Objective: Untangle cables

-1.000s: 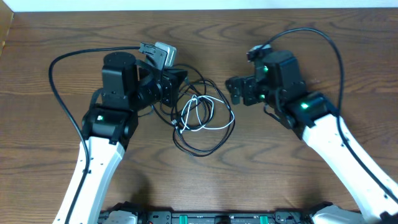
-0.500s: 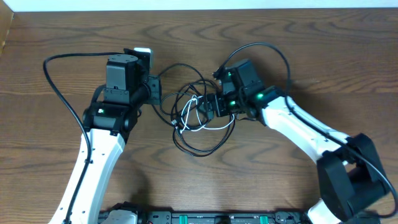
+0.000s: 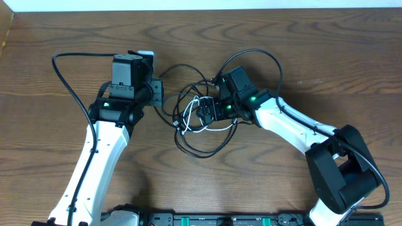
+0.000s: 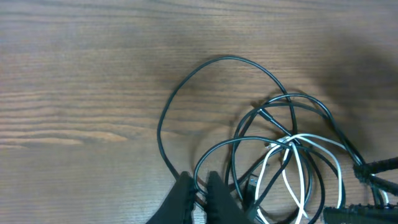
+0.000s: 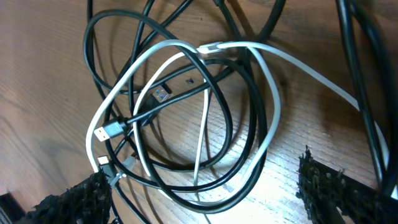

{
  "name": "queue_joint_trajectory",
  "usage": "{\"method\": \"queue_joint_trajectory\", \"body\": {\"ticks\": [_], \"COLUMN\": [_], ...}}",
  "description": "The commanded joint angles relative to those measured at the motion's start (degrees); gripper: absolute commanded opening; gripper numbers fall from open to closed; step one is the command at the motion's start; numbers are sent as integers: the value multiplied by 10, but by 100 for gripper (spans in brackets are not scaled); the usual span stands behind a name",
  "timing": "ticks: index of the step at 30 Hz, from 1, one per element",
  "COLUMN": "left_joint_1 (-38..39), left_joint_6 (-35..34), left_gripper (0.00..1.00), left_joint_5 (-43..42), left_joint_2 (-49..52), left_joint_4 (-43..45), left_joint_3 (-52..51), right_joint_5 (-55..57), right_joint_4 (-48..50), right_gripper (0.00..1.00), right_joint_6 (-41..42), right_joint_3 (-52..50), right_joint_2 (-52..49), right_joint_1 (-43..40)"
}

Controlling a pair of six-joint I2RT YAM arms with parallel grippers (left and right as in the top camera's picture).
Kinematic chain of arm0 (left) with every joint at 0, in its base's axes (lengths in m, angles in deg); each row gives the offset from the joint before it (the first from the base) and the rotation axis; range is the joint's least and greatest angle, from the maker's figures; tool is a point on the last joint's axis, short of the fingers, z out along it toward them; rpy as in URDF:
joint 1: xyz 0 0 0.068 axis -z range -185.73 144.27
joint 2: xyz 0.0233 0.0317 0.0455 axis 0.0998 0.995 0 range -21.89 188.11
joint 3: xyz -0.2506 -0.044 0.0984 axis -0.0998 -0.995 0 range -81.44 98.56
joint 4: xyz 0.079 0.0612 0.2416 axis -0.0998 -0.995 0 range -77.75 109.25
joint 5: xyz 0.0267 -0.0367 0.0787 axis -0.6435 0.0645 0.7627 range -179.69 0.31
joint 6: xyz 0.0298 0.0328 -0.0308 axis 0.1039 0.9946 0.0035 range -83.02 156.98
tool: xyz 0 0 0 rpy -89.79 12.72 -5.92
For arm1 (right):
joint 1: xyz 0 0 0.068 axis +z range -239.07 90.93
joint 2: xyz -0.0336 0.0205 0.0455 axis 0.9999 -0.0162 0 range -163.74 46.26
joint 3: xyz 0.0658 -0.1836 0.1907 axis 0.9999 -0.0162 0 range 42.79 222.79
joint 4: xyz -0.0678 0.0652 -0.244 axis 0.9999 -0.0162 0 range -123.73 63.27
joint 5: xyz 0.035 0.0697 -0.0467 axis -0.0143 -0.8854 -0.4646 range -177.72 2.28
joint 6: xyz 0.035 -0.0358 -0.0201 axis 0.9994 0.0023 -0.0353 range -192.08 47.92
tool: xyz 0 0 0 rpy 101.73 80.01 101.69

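Observation:
The cables lie in one tangle at mid-table: thin black loops with a white cord wound through them. My left gripper is at the tangle's left edge. In the left wrist view it is nearly shut and empty, above a black strand that leads into a wide loop. My right gripper hovers over the middle of the tangle. In the right wrist view it is open, its fingertips straddling black loops and the white cord. Silver plug ends show at the left.
The wooden table ends at a pale strip along the far side. The left arm's own thick black cable arcs out to the left. The right arm's thick cable loops above its wrist, close to the tangle.
My right arm has swung left from beside the tangle to above its middle, jaws staying open. My left gripper has drawn back leftward to the tangle's edge.

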Motion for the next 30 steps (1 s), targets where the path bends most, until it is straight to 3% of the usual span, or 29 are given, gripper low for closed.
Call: {"method": "queue_joint_trajectory", "body": {"ticks": [1,3,5,6,10,12,14,15,16,23,30], "left_joint_1": [-4,-4,-4,-4,-4,-4,-4,-4,-4,-4,-4], "left_joint_6": [-8,-8,-8,-8,-8,-8,-8,-8,-8,-8,-8], "left_gripper": [27,42,68,73,77,77,77,77,77,77,77], "left_joint_5": [7,7,7,7,7,7,7,7,7,7,7], "left_joint_2": [5,5,5,5,5,5,5,5,5,5,5], "left_joint_4": [0,0,0,0,0,0,0,0,0,0,0], "left_joint_3": [0,0,0,0,0,0,0,0,0,0,0], "right_joint_5": [20,19,-2,-17,-29,-28,-26,-24,-24,-40,-46], "right_joint_4": [5,11,27,38,61,60,60,61,61,61,44], "right_gripper": [94,94,92,90,89,84,59,19,1,1,1], "right_joint_6": [21,29,35,36,47,48,48,48,45,44,34], "right_joint_3": [3,3,3,3,3,3,3,3,3,5,5], "right_joint_2": [-14,-24,-41,-48,-58,-58,-58,-58,-58,-44,107], "right_joint_1": [7,10,17,20,32,36,38,40,40,9,-67]}}
